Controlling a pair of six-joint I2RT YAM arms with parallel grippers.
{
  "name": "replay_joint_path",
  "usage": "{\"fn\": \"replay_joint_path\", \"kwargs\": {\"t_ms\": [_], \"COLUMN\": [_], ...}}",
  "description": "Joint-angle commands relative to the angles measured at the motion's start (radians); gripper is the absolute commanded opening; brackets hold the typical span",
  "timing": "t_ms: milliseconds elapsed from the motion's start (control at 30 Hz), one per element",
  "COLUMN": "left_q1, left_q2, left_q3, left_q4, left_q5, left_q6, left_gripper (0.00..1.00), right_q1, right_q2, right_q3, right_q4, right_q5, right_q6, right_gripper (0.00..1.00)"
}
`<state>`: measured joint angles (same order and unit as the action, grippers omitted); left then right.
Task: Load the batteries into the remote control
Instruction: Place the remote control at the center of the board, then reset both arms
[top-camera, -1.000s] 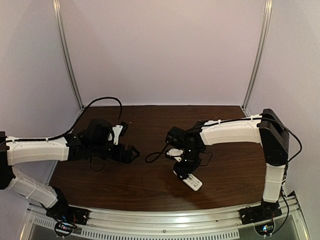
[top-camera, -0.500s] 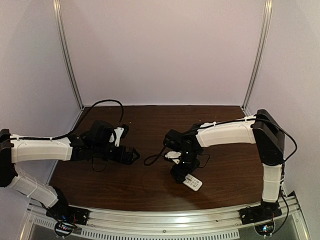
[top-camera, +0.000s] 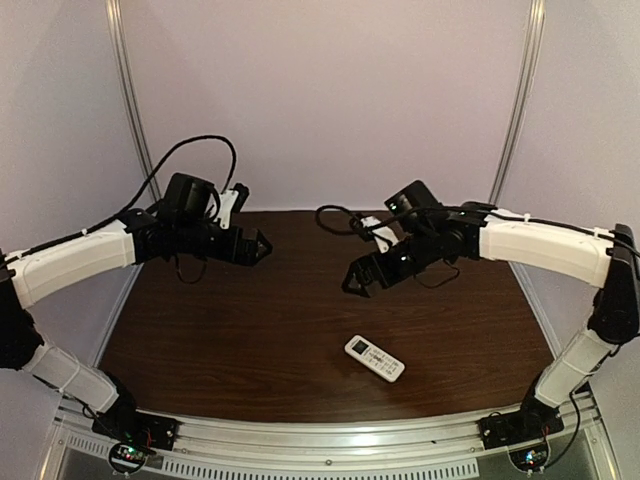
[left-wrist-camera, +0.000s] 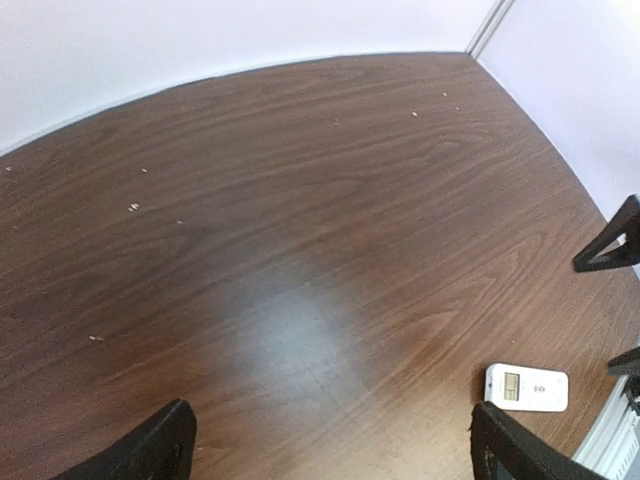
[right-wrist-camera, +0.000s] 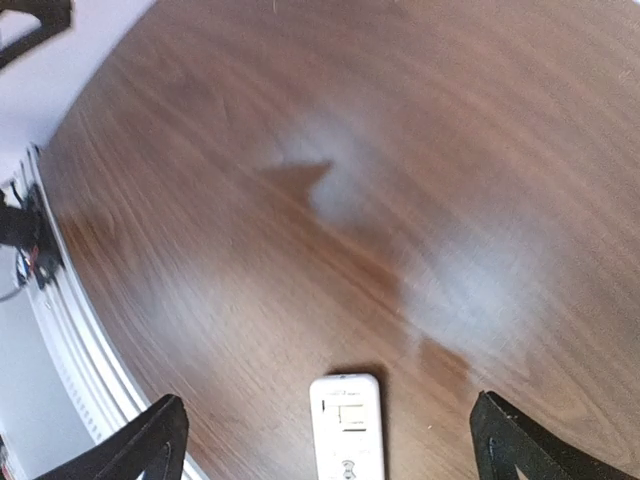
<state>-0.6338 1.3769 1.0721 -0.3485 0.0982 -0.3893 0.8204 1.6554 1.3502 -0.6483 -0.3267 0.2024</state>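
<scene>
White remote control (top-camera: 374, 358) lay display-up, probably light and slick, its long edges the likeliest hold. Left gripper (top-camera: 262, 246) and right gripper (top-camera: 352, 282) gaped, jaws empty.

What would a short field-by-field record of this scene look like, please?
remote control: lying flat on the table, display and buttons facing up, toward the near edge
batteries: none visible in any view
left gripper: open, empty, raised above the table
right gripper: open, empty, raised, apart from the remote control
table: dark wood
</scene>
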Motion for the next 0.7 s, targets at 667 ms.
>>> {"fn": "replay_joint_path", "kwargs": {"t_ms": [667], "left_q1": [0.25], "left_q2": [0.019], "left_q3": [-0.117], "left_q4": [0.014], "left_q5": [0.024], "left_q6": [-0.055], "left_gripper": [0.97], "right_q1": [-0.587], "right_q2": [-0.537], "right_q3": [-0.678], "right_q4": [0.539], "right_q5": [-0.19], "right_q6": [0.134], "right_gripper": [1.0]}}
